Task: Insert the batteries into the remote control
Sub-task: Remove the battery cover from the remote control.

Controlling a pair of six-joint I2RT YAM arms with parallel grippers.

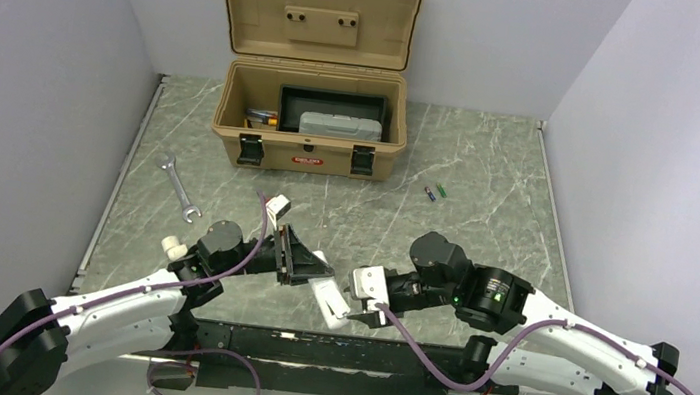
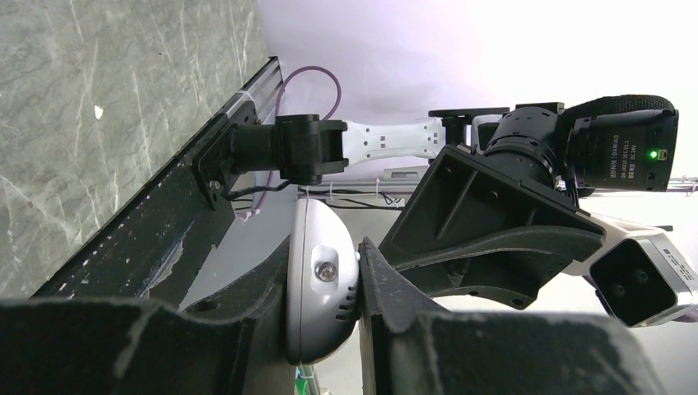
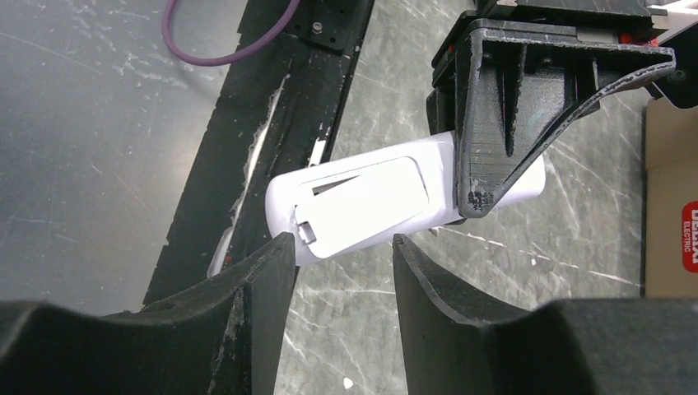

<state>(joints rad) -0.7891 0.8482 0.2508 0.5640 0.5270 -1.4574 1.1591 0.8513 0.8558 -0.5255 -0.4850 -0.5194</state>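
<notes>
The fingers [image 2: 387,296] of the left gripper [image 2: 325,247] are pressed tight on one end of the remote control [image 2: 321,304], which is held up off the table [image 1: 490,174]. The fingers [image 3: 255,296] of the right gripper [image 3: 342,247] are spread apart, with the other end of the remote control just past their tips. Whether it is touched by them cannot be told. The back of the remote control is turned toward the right gripper. The battery cover [image 3: 370,202] is seen there with a thin dark gap at one edge, but it is not off yet.

The batteries [image 1: 435,193] are laid side by side on the table, well apart from both grippers, near the open tan toolbox [image 1: 307,147]. A silver wrench [image 1: 178,187] is laid off to the left.

The step in hand is judged to be opening the battery cover. Next, the loose cover would need to be gripped and lifted off by the right fingers while the remote control is held firm. Only then can the batteries be fetched.
</notes>
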